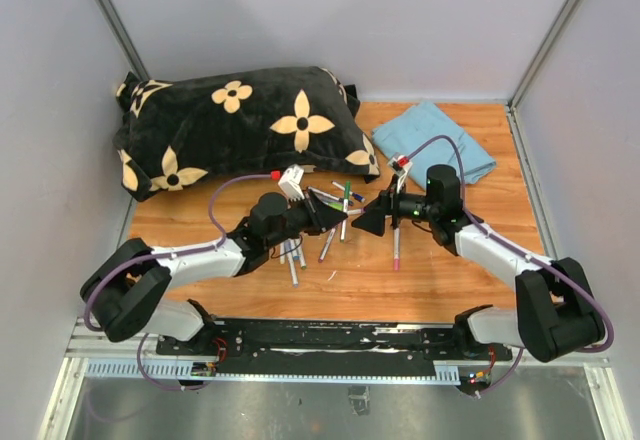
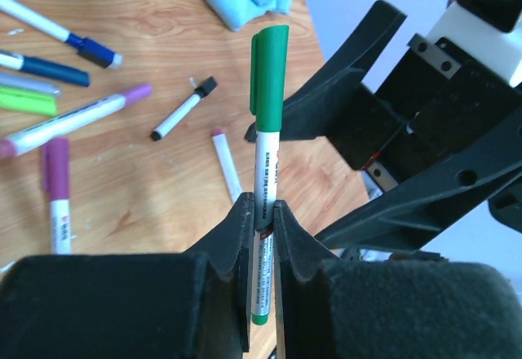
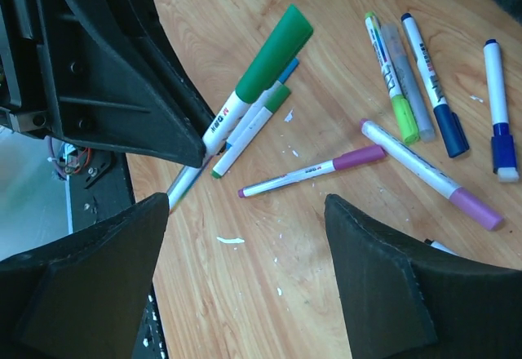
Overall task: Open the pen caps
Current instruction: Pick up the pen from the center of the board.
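1. The left fingers (image 2: 236,232) are clamped tight on the white barrel (image 2: 266,171) of a green marker. They grip it low down, so most of the pen sticks out past the fingertips.
2. The green cap (image 2: 269,69) sits on that marker's free end, pushed all the way on as far as I can see, and up off the worktop (image 1: 440,260).
3. The right fingers (image 3: 375,269) face the held marker from the opposite side and are spread wide with nothing between them. The green cap is just in front of them, and I can't spot any contact.
4. The other capped pens lie loose on the worktop around and under the held marker. There's a purple cap (image 3: 359,157), a second purple cap (image 3: 473,209), a lime cap (image 3: 404,121), a dark blue cap (image 3: 450,130) and a blue cap (image 3: 502,143). There's also a short black-capped marker (image 2: 181,114).
5. Another green pen (image 3: 253,126) lies flat right below the held marker in the right wrist view.
6. A light blue cloth (image 1: 435,140) sits beyond the held marker on the right arm's side. A black flowered pillow (image 1: 240,120) is beyond it on the left.
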Available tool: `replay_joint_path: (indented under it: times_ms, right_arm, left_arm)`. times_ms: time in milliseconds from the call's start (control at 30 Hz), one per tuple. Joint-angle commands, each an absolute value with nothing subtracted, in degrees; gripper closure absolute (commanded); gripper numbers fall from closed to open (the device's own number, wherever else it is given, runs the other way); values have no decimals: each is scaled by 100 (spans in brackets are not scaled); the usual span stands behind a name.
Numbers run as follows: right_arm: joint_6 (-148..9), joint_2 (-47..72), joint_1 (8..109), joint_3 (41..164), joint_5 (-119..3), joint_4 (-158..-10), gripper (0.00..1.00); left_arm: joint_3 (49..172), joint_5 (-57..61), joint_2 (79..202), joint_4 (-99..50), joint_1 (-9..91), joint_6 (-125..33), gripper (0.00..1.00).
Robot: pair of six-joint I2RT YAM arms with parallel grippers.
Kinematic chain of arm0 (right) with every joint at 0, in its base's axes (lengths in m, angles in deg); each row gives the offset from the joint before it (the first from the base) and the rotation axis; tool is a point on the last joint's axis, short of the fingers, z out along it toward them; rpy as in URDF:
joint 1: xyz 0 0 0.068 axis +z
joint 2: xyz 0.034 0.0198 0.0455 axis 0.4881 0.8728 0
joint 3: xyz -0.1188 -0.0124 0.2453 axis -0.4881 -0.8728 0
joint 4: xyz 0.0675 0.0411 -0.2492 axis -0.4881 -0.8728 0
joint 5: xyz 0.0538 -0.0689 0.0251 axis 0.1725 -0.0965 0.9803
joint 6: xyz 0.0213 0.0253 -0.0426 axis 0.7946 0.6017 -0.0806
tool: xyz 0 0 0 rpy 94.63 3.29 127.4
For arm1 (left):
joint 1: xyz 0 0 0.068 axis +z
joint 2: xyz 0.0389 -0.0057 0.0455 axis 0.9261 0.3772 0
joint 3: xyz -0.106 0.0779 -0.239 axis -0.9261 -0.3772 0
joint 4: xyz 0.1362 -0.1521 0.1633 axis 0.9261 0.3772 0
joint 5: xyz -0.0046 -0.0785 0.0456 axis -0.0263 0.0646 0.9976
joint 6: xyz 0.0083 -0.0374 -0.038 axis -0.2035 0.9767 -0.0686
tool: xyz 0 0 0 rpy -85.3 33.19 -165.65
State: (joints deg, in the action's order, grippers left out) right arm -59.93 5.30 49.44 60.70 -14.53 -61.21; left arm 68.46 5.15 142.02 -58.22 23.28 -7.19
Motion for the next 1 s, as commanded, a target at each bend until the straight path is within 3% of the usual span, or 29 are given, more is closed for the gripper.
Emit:
replay_joint_path:
  times_ms: [0,133,367,567,767,900,967]
  right_arm:
    - [-5773,598,5163,6107,-1227,-5933,21]
    - [-5636,637,5228,6119,-1192,-5980,26]
    - [-5537,653,5394,6154,-1154,-6001,45]
    - [-5472,741,5431,6223,-1199,-6049,66]
    - [-5608,650,5414,6274,-1326,-6286,97]
    - [-5738,516,5313,6317,-1204,-6419,99]
    - [-5827,414,5228,6358,-1076,-6535,99]
  left_arm:
    - [7199,709,14500,-6552,2180,-514,100]
    - [7239,783,14743,-6815,2170,-433,100]
    - [7304,763,14993,-7104,2157,-346,100]
    - [7333,747,15094,-7261,2054,-291,100]
    - [7308,727,15088,-7407,2020,-303,99]
    - [7070,846,14869,-7696,2020,-365,93]
    - [6896,938,14660,-7795,2020,-447,78]
